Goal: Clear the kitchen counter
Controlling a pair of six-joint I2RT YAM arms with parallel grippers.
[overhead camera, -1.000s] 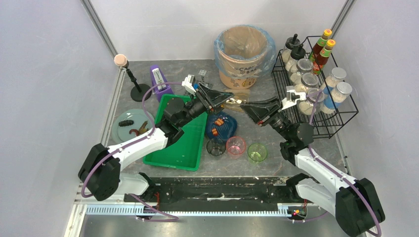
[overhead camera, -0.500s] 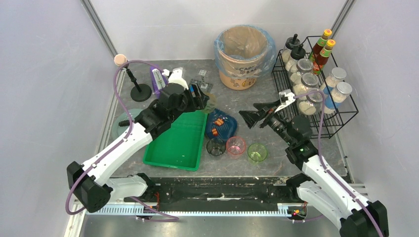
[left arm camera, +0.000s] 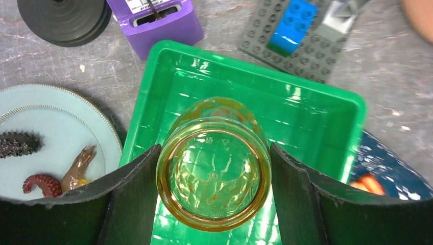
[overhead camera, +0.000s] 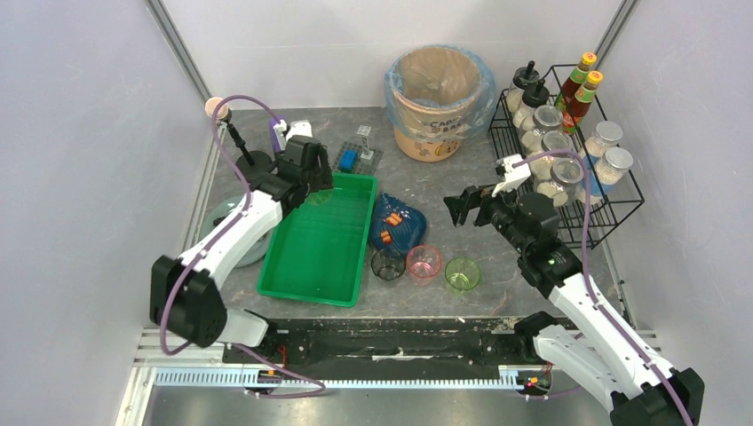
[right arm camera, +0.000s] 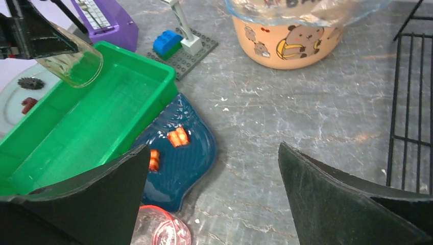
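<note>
The dark grey mottled surface (overhead camera: 426, 177) fills the middle of the top view, from the arm bases at the bottom to the back wall, and many things lie on it.

The left gripper (left arm camera: 214, 153) sits in the upper left of the top view. Its two fingers are clamped on either side of a clear yellow cup (left arm camera: 213, 178). The right wrist view shows this cup tilted, above the far end of the green tray (overhead camera: 306, 295) and apart from the tray's floor.

The right gripper (right arm camera: 213, 153) is right of centre in the top view, over bare surface. Its fingers are spread wide with nothing between them.

Just right of the tray lies a dark blue plate (overhead camera: 400, 222) with small orange pieces (right arm camera: 178, 137) on it. Below it in the top view, three cups stand in a row: a dark cup (overhead camera: 387, 264), a pink cup (overhead camera: 424, 262) and a light green cup (overhead camera: 462, 272).

Left of the tray is a pale plate (left arm camera: 51, 132) carrying toy seafood. Past the tray's far end are a purple box (left arm camera: 158, 20), the round black base of a stand (left arm camera: 61, 20), and a grey studded baseplate (left arm camera: 301, 56) with a blue brick (left arm camera: 297, 20) on it.

At the top centre stands a tan bin (overhead camera: 438, 89) lined with clear plastic. At the upper right, a black wire rack (overhead camera: 613, 213) holds jars and sauce bottles.
</note>
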